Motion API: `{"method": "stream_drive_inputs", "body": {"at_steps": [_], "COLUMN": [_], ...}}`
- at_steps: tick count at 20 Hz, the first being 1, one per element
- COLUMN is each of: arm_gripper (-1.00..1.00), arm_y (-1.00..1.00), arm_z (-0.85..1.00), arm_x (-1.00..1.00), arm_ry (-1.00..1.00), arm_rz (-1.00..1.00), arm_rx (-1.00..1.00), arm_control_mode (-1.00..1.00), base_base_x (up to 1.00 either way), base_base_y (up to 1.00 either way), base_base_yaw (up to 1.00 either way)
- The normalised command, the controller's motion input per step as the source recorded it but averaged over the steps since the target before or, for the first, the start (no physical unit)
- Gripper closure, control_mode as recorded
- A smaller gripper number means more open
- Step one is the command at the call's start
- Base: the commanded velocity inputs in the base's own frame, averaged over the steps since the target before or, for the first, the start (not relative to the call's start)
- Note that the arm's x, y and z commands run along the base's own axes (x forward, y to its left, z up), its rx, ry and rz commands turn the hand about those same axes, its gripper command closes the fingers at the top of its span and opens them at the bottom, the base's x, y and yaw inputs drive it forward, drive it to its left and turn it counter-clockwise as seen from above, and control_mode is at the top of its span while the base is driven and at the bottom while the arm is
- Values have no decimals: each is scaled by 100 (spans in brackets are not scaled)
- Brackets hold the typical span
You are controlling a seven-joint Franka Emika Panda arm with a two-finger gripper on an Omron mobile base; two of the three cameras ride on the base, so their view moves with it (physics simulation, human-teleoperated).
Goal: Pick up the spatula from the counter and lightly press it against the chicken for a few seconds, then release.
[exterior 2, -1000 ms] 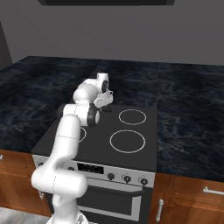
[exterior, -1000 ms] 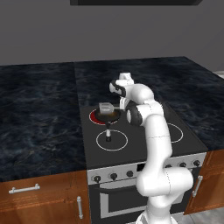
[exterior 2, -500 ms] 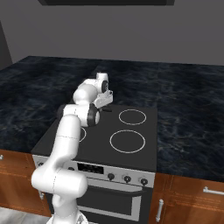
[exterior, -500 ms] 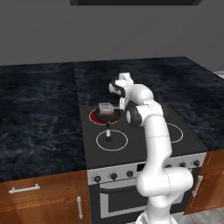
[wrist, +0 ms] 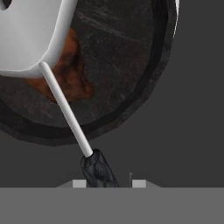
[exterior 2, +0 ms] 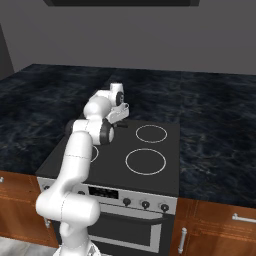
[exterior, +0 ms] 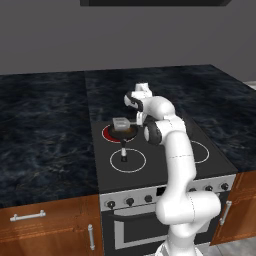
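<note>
A dark pan [wrist: 131, 65] sits on the stove's back left burner, with the browned chicken [wrist: 72, 74] in it. The spatula's white blade [wrist: 26, 35] lies over the chicken, and its thin white shaft runs down to a dark handle [wrist: 98, 168]. My gripper [wrist: 109, 183] is shut on that handle. In the left base view the gripper [exterior: 136, 119] hangs just right of the pan [exterior: 124, 131], and the spatula blade [exterior: 120, 123] rests flat above it. From the right base view the gripper [exterior 2: 120, 116] is at the stove's back left, with the pan hidden behind my arm.
The pan's handle [exterior: 123, 150] points toward the stove front over the front left burner ring. The burner under the pan glows red [exterior: 107, 133]. The black stovetop [exterior: 200, 150] has bare rings on the right. Dark marble counters [exterior: 45, 130] flank the stove on both sides.
</note>
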Motion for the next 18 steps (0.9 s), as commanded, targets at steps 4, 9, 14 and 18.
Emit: {"method": "stream_drive_inputs", "body": {"at_steps": [4, 9, 14, 18], "arm_gripper": [100, 100, 100, 100], "arm_y": [-2, -4, -8, -14], "arm_z": [-15, -13, -6, 22], "arm_x": [-1, -1, -11, -37], "arm_ry": [0, -1, -4, -12], "arm_rz": [0, 0, 0, 0], "arm_rx": [-1, 0, 0, 1], "arm_control_mode": [-100, -100, -100, -100], "base_base_x": [0, 0, 0, 0], "base_base_y": [0, 0, 0, 0], "base_base_yaw": [0, 0, 0, 0]}}
